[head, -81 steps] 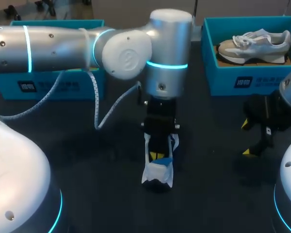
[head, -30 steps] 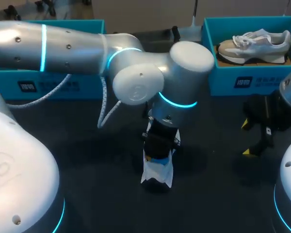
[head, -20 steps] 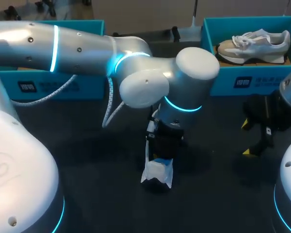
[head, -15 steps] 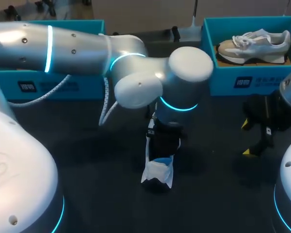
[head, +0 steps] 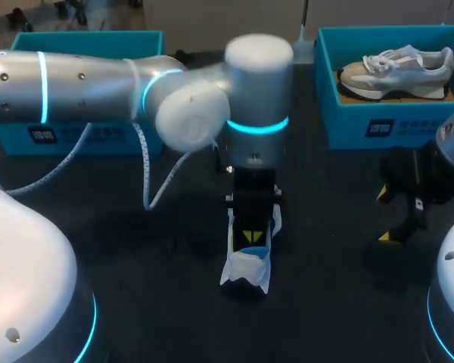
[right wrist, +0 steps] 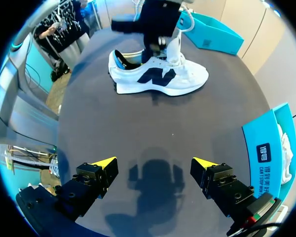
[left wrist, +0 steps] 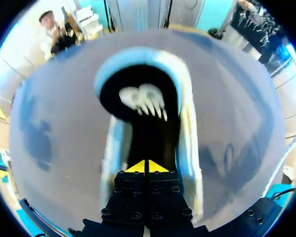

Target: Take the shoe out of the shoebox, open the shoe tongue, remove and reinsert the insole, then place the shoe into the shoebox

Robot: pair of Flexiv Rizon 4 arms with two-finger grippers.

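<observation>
A white shoe (head: 247,266) with blue lining stands on the dark table, heel toward me. My left arm reaches in over the middle, and its gripper (head: 250,237) hangs just above the shoe's opening. In the left wrist view the yellow tips (left wrist: 147,167) are pressed together, shut, over the dark inside of the shoe (left wrist: 187,143). A white print (left wrist: 142,101) shows on the insole. I cannot tell whether anything thin is pinched. My right gripper (head: 386,215) rests open at the right, well apart from the shoe (right wrist: 160,79); in its own view the gripper (right wrist: 155,170) holds nothing.
A teal shoebox (head: 378,125) at the back right holds a second pale shoe (head: 397,69). Another teal shoebox (head: 83,132) stands at the back left behind my left arm. A white cable (head: 155,178) hangs from that arm.
My left arm's wrist swung back and turned; its gripper lifted slightly, so the yellow tips now show above the shoe's opening. The shoe and my right arm stayed put.
</observation>
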